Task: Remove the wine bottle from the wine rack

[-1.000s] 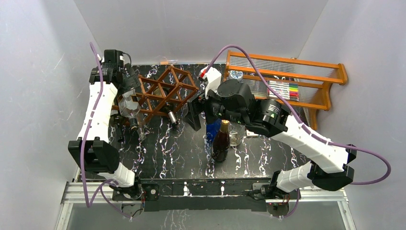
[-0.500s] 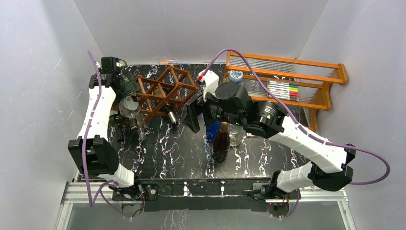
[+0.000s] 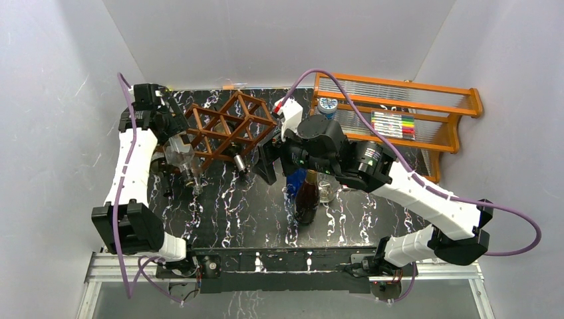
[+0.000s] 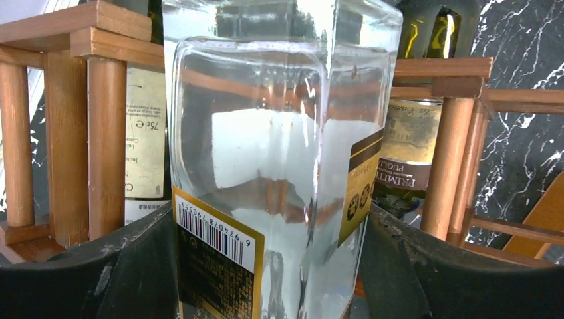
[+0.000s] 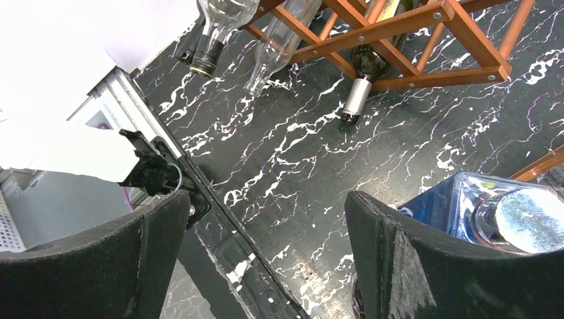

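The dark reddish-brown lattice wine rack (image 3: 229,127) stands at the back left; its posts show in the left wrist view (image 4: 106,133) and its frame in the right wrist view (image 5: 406,30). My left gripper (image 3: 167,126) is shut on a clear glass bottle (image 4: 279,153) with a gold barcode label, at the rack's left end (image 3: 178,151). Its neck points toward the table front. A dark bottle with a silver cap (image 3: 237,161) lies in the rack, also in the right wrist view (image 5: 357,96). My right gripper (image 3: 268,158) is open and empty, right of the rack.
A dark brown bottle (image 3: 306,197), a blue bottle (image 3: 292,181) and a glass jar (image 3: 326,190) stand under my right arm. An orange shelf unit (image 3: 399,109) with markers is at the back right. Labelled dark bottles (image 4: 412,146) lie in the rack cells.
My left wrist has come down slightly, now gripping the clear bottle. My right gripper has barely moved.
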